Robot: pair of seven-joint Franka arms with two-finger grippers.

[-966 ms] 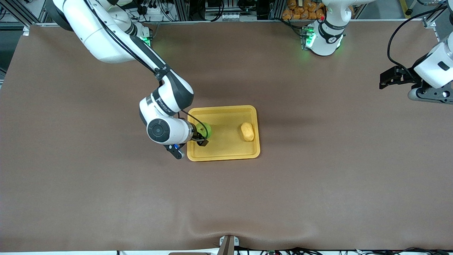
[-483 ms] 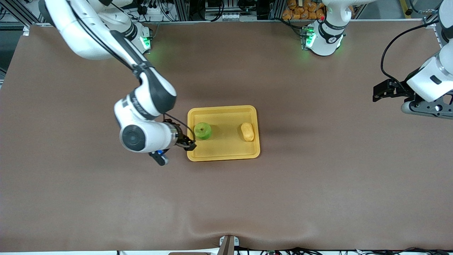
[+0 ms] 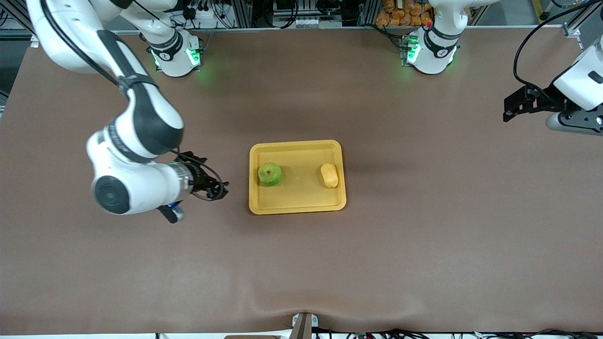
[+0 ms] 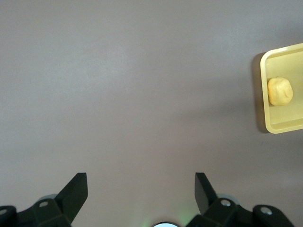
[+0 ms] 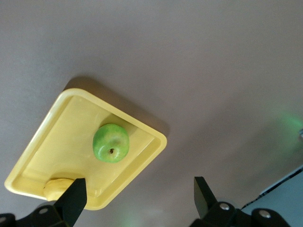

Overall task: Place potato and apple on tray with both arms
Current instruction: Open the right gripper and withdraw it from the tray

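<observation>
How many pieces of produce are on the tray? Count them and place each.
2. The apple lies in the tray toward the right arm's end; the potato lies toward the left arm's end, apart from the apple. Nothing looks hidden.

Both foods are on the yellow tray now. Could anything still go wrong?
Maybe. The apple is round and sits free near the tray's low rim, so a bump might roll it out. The right gripper, open, hangs over the table close to that end of the tray, so a swing back could nudge it. The potato lies close to the rim at the other end. The left gripper, open, waits well away.
</observation>
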